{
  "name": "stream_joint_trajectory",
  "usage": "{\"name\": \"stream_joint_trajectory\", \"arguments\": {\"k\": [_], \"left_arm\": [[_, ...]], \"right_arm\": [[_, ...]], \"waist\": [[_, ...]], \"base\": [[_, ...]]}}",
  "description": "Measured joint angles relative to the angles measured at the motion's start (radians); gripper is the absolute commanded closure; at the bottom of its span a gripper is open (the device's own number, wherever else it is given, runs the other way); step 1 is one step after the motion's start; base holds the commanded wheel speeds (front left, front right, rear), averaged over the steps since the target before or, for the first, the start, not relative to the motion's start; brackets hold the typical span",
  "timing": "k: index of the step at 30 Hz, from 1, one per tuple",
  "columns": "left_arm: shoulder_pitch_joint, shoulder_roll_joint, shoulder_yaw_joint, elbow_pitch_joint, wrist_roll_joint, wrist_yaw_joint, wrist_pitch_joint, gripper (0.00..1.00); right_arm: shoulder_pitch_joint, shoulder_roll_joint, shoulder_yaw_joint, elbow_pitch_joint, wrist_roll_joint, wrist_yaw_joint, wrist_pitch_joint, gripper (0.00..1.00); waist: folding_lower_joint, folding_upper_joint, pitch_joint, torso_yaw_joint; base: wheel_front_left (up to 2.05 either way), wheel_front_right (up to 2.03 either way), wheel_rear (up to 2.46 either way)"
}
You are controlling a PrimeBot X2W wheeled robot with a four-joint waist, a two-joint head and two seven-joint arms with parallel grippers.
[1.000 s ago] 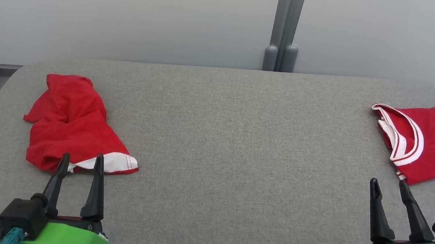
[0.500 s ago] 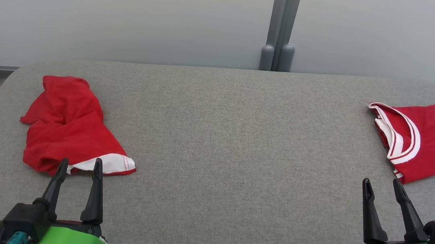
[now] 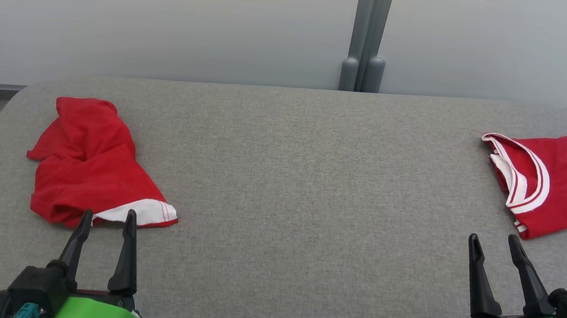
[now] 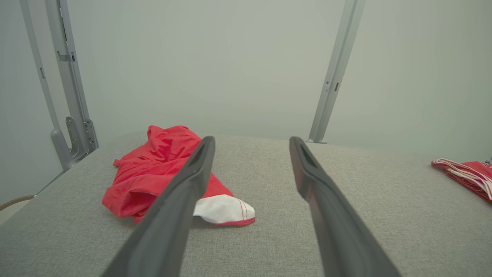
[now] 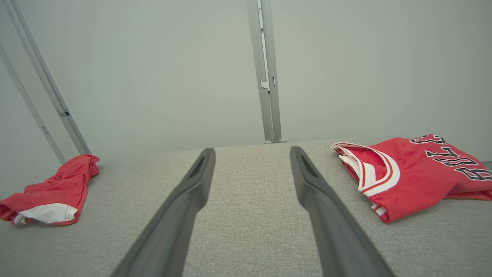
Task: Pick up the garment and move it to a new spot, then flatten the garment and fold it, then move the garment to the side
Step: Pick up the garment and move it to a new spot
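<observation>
Cloth, grey and woven, covers the big flat table (image 3: pixel 312 183) with round corners, and it takes up most of the head view. Behind it, from 10 o'clock to 2 o'clock, stands a plain pale wall (image 3: pixel 172 10). A thin grey metal post (image 3: pixel 368 31) runs up that wall at 12 o'clock.

At 3 o'clock on the table lies a red sports jersey (image 3: pixel 559 193) with white and red trim at the neck and dark letters with white edges. It lies flat and folded, and one side of it runs off the picture.

At 9 o'clock on the table lies the red garment (image 3: pixel 88 159), a soft crumpled heap of cloth with a white patch (image 3: pixel 143 212) at its near corner. It is well apart from the jersey, with bare grey table between them.

The left gripper (image 3: pixel 109 213), with two long dark fingers on a green base, is at 7 o'clock. Its fingers stand wide apart and hold nothing. Their tips are up in the air, short of the red garment, and do not touch it.

The right gripper (image 3: pixel 494 237), with dark fingers on a white base, is at 5 o'clock. It is spread wide too, with nothing in it. It is near the jersey but apart from it.
</observation>
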Motion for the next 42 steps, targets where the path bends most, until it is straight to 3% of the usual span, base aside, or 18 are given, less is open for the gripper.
{"name": "stream_joint_trajectory", "arguments": {"k": [20, 42], "left_arm": [[-0.002, 0.001, 0.019, 0.026, 0.007, 0.003, 0.004, 0.0], [0.001, 0.034, 0.028, 0.008, -0.01, 0.024, 0.045, 0.0]], "right_arm": [[-0.001, 0.0, 0.015, 0.009, 0.005, 0.0, 0.0, 0.0], [-0.002, 0.012, 0.063, 0.03, 0.019, 0.0, 0.0, 0.0]], "waist": [[0.0, 0.0, -0.005, 0.084], [0.0, 0.0, -0.012, 0.28]], "base": [[0.0, 0.0, 0.0], [0.0, 0.0, 0.0]]}}
